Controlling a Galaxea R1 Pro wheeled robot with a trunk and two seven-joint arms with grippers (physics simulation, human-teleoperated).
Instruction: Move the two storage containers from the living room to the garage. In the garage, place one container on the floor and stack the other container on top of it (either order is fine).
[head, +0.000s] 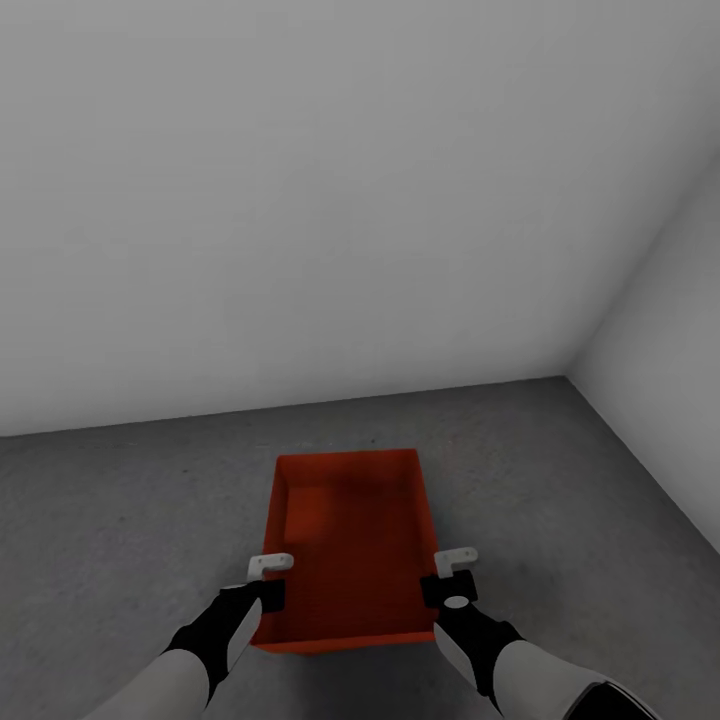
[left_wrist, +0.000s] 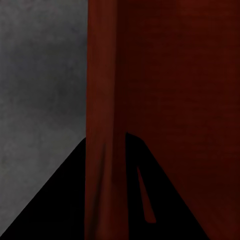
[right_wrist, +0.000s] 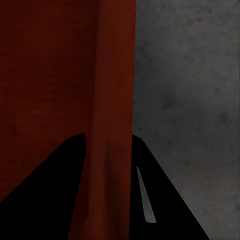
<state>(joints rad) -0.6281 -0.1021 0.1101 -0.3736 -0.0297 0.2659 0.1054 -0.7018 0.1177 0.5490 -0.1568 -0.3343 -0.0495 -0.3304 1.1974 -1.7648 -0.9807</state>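
Concrete floor, dark grey and mottled, runs up to plain pale grey walls that meet in a corner at the right of the head view. In the middle of that view one orange-red storage container, lidless and finely ribbed, is held between the two arms with its long axis pointing away from the robot. Whether its base rests on the floor or hangs just above it cannot be told.

The left pincer sits on the container's left long wall, near the end closest to the robot, and the right pincer sits on the right long wall at about the same place. In the left wrist view the red wall runs straight between the two dark fingers, one outside over the floor and one inside the bin, so this pincer is pinching the wall. The right wrist view shows the same: the container wall passes between its fingers, with the bin's inside on one hand and grey concrete on the other, and the pincer is clamped on it.
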